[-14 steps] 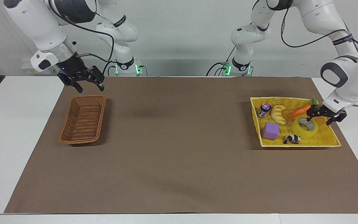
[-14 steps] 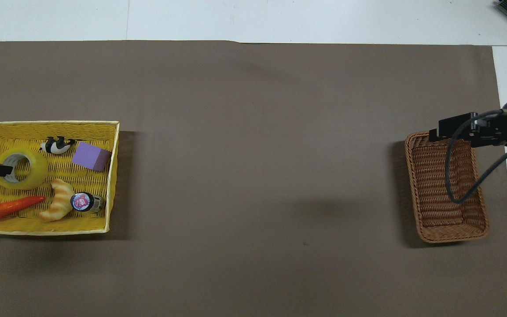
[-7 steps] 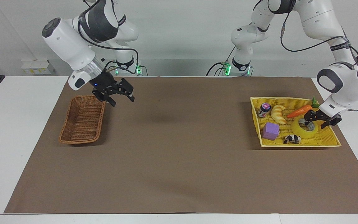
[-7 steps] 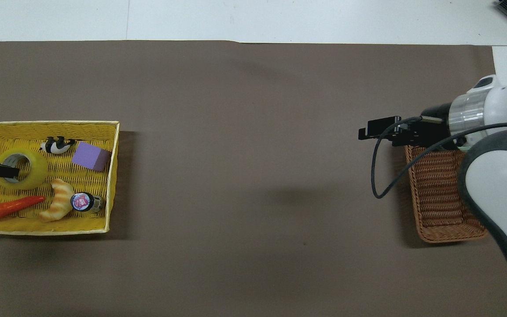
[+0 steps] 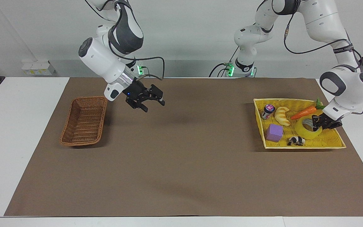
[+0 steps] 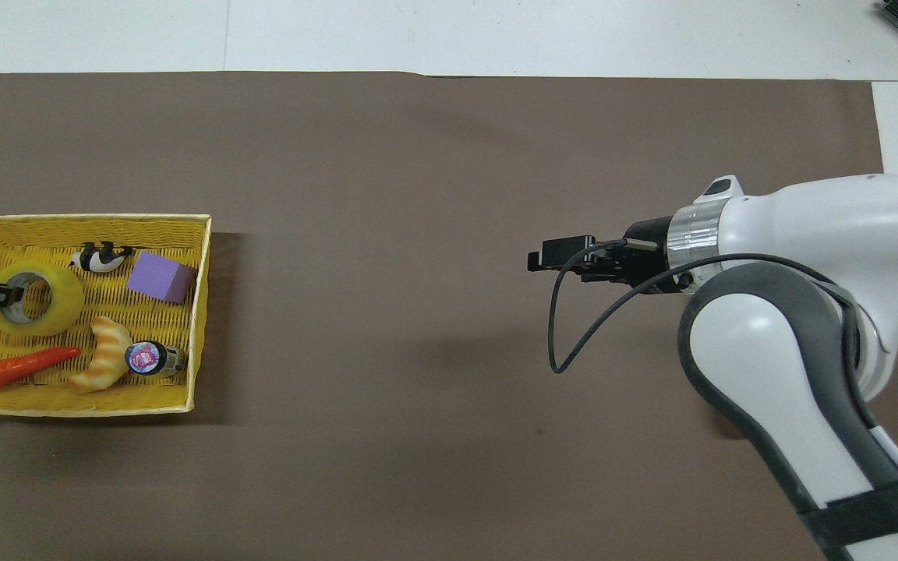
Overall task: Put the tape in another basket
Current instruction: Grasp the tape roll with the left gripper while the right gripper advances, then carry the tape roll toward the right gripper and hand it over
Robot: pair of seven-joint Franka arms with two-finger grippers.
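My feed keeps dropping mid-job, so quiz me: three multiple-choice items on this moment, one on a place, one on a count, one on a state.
1. Where is the tape?
A. in the yellow tray
B. in the wicker basket
C. on the brown mat

2. How many things lie in the yellow tray?
A. three
B. six
C. eight

3. What is the left gripper doing?
A. hanging open over the mat
B. shut on the tape's wall
C. holding the carrot

Answers:
1 A, the roll sits in the tray beside the carrot.
2 B, tape, carrot, croissant, small jar, purple block, panda figure.
3 B, its fingers pinch the ring's wall, one inside the hole.
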